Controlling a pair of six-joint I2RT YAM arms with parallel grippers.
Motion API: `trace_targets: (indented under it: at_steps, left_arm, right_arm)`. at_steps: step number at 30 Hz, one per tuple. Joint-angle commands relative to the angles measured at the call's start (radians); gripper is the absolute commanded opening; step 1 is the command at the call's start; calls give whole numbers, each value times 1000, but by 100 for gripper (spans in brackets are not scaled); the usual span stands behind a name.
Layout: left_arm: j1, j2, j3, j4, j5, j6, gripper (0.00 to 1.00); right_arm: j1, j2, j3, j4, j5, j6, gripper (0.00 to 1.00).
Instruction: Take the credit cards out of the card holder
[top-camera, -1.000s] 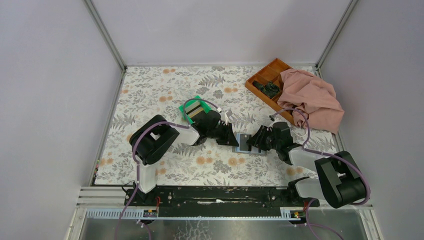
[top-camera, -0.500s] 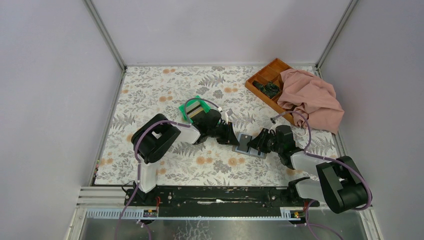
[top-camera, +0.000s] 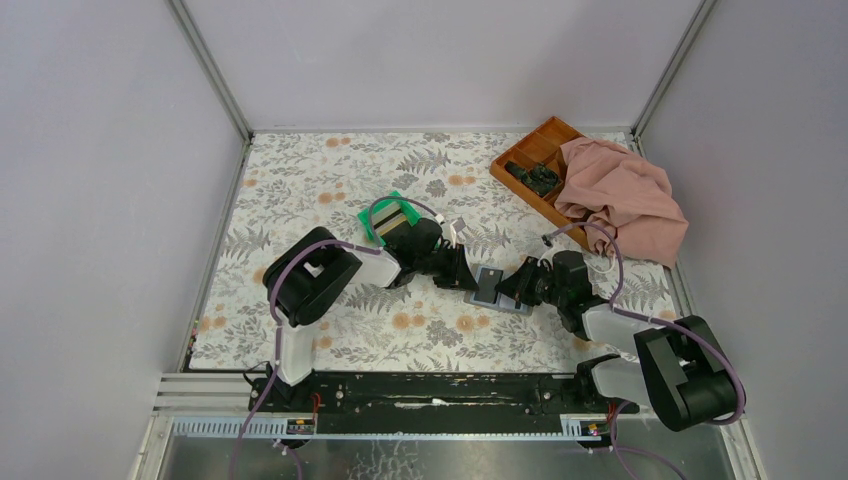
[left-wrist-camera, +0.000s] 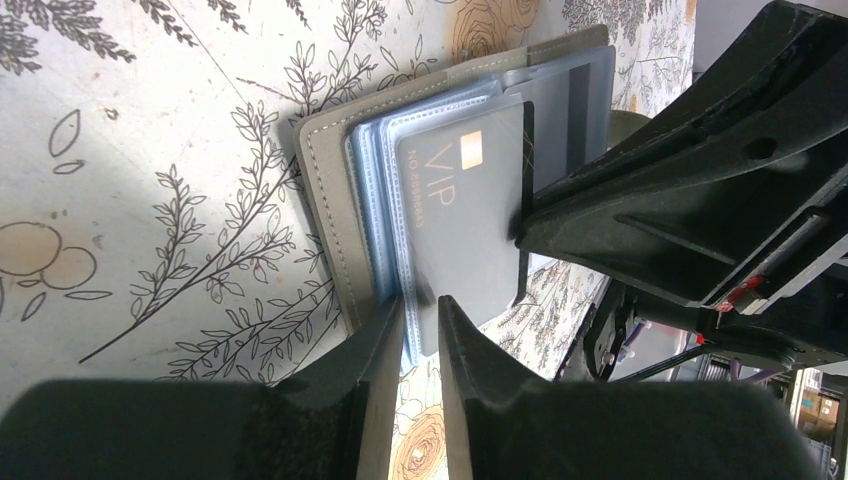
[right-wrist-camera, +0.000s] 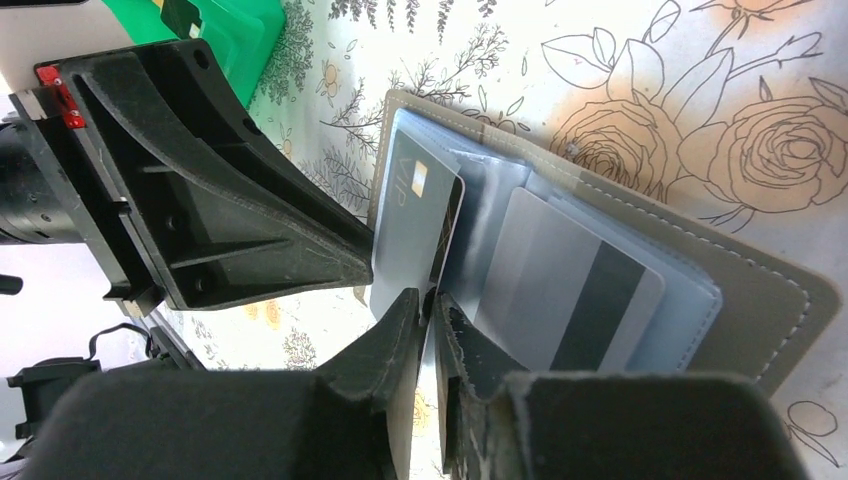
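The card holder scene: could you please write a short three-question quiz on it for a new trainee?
1. True or false: the card holder lies open on the table.
2. Multiple choice: the grey card on top of the sleeves reads A) VIP, B) GOLD, C) BANK.
3. Short answer: what is draped over part of the orange-brown tray?

Key: 1 true; 2 A; 3 the pink cloth.
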Motion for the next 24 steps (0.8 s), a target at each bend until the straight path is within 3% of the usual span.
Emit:
trace_targets:
  at_steps: [1,9,24]
  left_arm:
    - [-1,60,-4,-65,-42,14,27]
    - [-1,68,-3,-57,-26,6,27]
    - [0,77,-1,-49,-17,-2,26]
  right_arm:
    - [0,-25,1,85,-60,15,20]
    - [0,25,29,111,-112,16,33]
    - [0,96,46,211,-173,58,34]
